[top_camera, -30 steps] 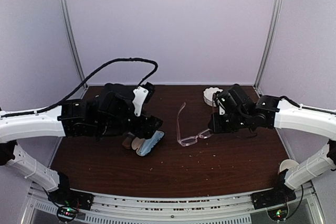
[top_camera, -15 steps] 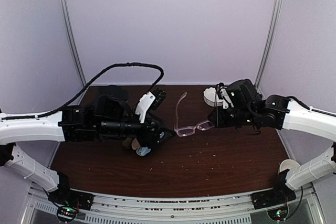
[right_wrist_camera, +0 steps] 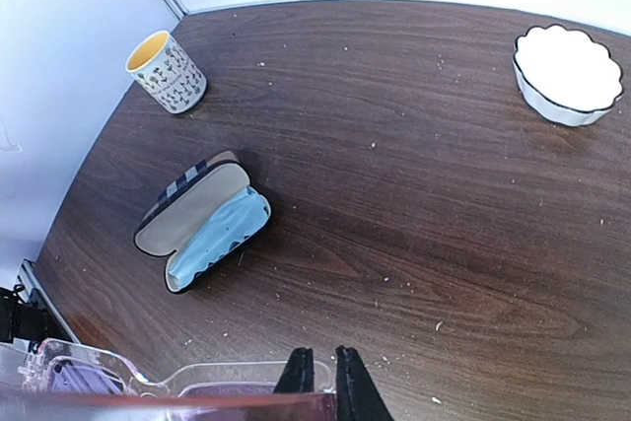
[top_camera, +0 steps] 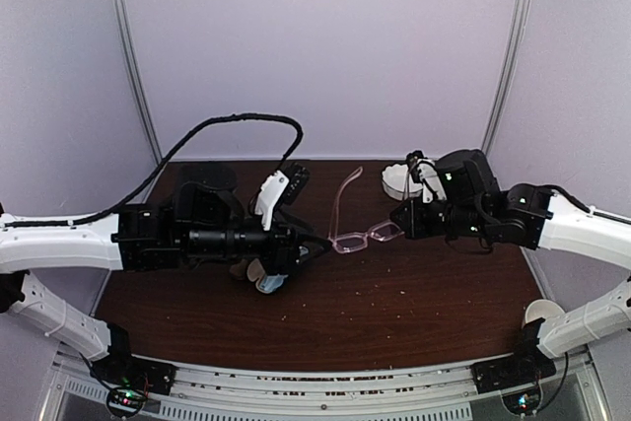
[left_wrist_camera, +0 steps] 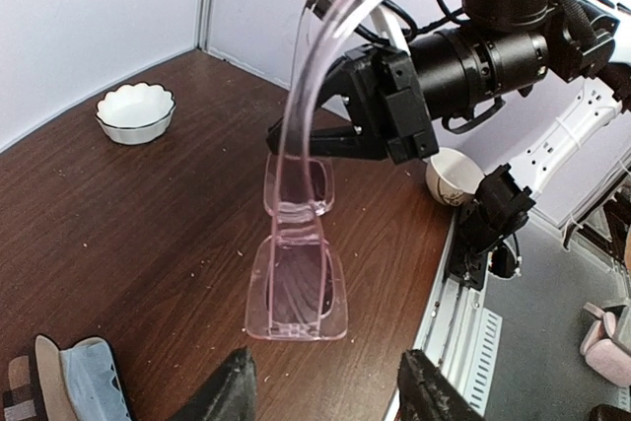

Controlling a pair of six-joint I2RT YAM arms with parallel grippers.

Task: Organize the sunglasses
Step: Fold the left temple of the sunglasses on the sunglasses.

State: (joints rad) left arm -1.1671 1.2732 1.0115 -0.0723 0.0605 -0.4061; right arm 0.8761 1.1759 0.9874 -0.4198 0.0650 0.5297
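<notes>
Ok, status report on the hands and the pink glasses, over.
Right hand shut on pink glasses, held off the table. Left hand open, just short of their free lens. Open case well below left hand; nothing between.

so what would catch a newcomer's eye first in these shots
The pink-framed glasses hang in mid-air above the middle of the table, pinched at one lens end by the right gripper. The left gripper faces the other end with its jaws apart, apparently not touching. Left of centre, an open striped case lies on the wood with a pale blue cloth inside.
</notes>
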